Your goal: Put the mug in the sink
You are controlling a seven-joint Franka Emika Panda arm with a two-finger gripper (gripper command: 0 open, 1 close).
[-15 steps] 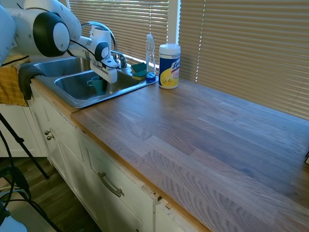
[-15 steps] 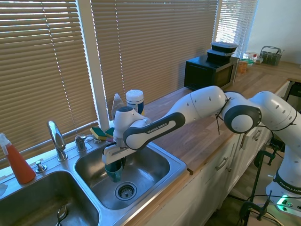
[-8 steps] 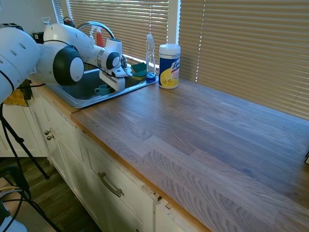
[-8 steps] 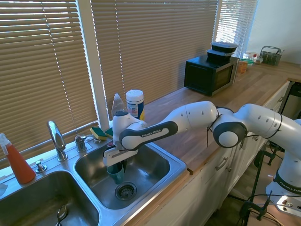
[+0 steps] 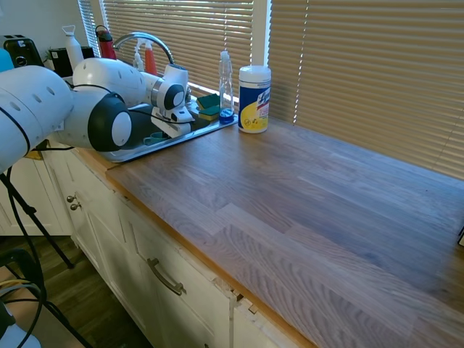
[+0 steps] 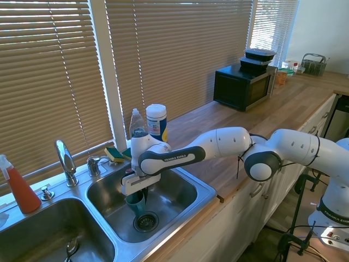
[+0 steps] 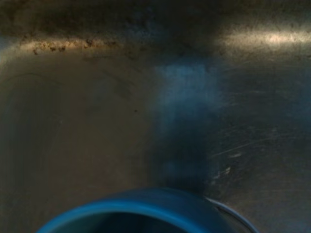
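Now the pincer (image 6: pixel 136 192) grips the mug (image 6: pixel 136 203) upright inside the sink (image 6: pixel 185 185).

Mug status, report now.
Gripper shut on mug, low inside the sink basin beside the drain. Mug upright, not released. Nothing in the way below.

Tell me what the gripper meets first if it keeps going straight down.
Probably the sink floor beside the drain. The gripper points down into the basin, jaws shut on the mug, whose base would touch first; remaining gap unclear.
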